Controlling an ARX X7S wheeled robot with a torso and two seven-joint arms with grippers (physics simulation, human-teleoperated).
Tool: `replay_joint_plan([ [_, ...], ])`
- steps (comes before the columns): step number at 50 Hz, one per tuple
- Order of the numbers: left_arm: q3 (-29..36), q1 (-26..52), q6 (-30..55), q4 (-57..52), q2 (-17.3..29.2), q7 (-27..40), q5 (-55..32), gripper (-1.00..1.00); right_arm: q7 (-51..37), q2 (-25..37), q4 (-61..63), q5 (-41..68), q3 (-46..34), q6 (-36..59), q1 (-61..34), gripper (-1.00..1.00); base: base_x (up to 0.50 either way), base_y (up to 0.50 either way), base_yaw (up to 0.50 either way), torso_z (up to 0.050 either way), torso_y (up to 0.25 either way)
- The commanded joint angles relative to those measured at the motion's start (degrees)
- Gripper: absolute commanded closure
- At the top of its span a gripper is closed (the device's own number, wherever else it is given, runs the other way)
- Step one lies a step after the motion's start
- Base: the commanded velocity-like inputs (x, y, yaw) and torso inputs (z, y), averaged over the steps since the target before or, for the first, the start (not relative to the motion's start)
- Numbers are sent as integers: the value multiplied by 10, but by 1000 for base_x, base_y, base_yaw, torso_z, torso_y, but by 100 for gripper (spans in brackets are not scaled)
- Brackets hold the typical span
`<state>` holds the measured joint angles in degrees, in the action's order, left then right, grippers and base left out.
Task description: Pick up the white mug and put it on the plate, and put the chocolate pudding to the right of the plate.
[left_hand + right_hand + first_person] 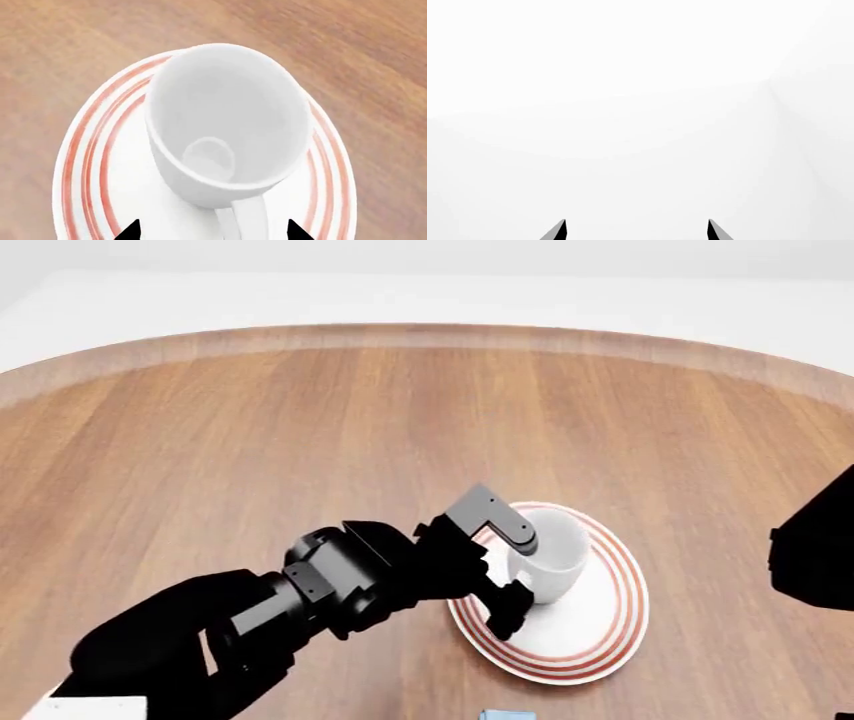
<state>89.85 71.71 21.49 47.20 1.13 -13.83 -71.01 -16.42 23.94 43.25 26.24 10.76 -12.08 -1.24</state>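
Observation:
The white mug [223, 125] stands upright on the plate [83, 165], a white plate with red rings, its handle [247, 220] pointing towards my left gripper [215, 230]. That gripper is open, its two dark fingertips wide apart on either side of the handle and not touching it. In the head view the mug [554, 550] sits on the back middle part of the plate [594, 640], with the left gripper [514, 565] right beside it. A light blue corner of the chocolate pudding [505, 714] shows at the bottom edge. My right gripper [637, 230] is open on blank white.
The round wooden table [334, 440] has its curved far edge at the back. My dark right arm [814, 560] hangs at the right edge of the head view. A white object [87, 708] shows at the lower left corner.

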Motion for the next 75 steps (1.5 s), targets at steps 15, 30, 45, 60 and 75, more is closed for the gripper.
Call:
replay_joint_plan([
  [15, -22, 25, 39, -128, 37, 48, -6, -100, 11, -9, 5, -19, 4, 1, 1, -100, 0, 0, 0, 0, 0],
  [30, -26, 63, 85, -296, 123, 127, -26, -100, 4, -3, 15, -22, 1, 10, -4, -100, 0, 0, 0, 0, 0],
  [45, -36, 103, 111, -484, 197, 190, -41, -100, 2, 0, 20, -26, -3, 12, -2, -100, 0, 0, 0, 0, 0],
  [60, -69, 133, 102, -633, 280, 234, -54, -100, 1, 1, 19, -25, -5, 8, 1, -100, 0, 0, 0, 0, 0],
  [75, -134, 137, 38, -789, 387, 294, -67, -100, 1, 2, 18, -25, -6, 5, 3, -100, 0, 0, 0, 0, 0],
])
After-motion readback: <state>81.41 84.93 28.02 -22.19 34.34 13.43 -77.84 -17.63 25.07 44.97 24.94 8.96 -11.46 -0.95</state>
